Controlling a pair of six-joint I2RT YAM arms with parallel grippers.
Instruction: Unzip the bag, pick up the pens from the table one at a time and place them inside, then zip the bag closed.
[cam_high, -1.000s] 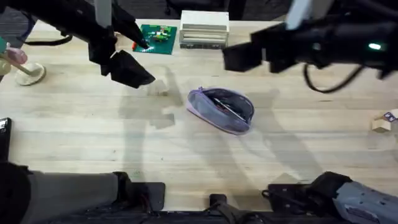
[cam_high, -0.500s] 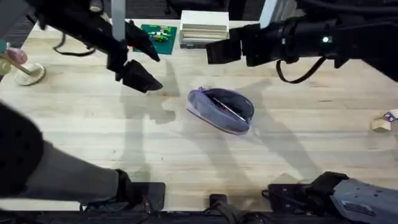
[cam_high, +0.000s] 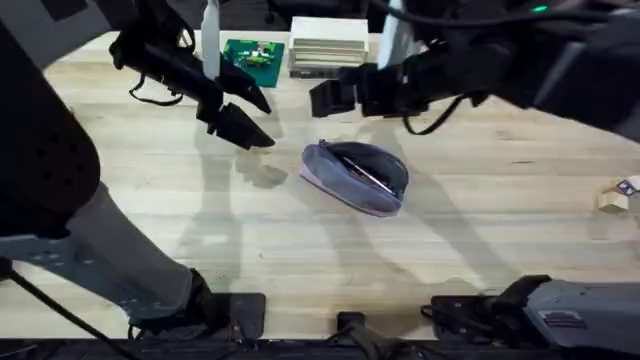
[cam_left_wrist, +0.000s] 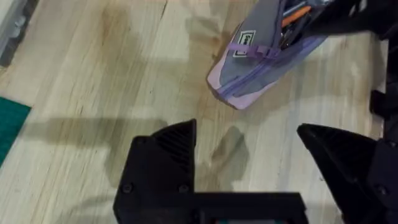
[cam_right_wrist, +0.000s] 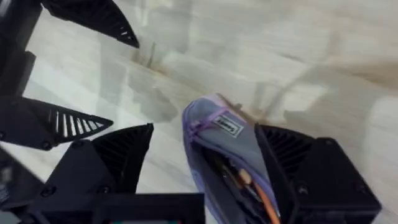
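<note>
The lilac bag (cam_high: 355, 177) lies on the table (cam_high: 500, 240) near the middle, its zip open along the top. Pens (cam_right_wrist: 249, 186) lie inside it, and an orange one (cam_left_wrist: 292, 12) shows through the opening. My left gripper (cam_high: 258, 122) hovers open to the left of the bag's left end, a short gap away; in the left wrist view the left gripper (cam_left_wrist: 245, 149) has the bag (cam_left_wrist: 261, 56) just ahead. My right gripper (cam_high: 335, 98) hangs open just behind the bag's left end; in the right wrist view the right gripper (cam_right_wrist: 205, 155) straddles the bag's end (cam_right_wrist: 217, 134) from above.
A green board (cam_high: 252, 60) and a stack of white boxes (cam_high: 328, 45) stand at the back edge. A wooden stand (cam_high: 45, 118) is at the far left, and small blocks (cam_high: 620, 195) at the far right. Bare wood lies in front of the bag.
Both arms have closed in on the bag. The left gripper moved right and nearer; the right gripper swung left to hang behind the bag's left end. The bag has not moved.
</note>
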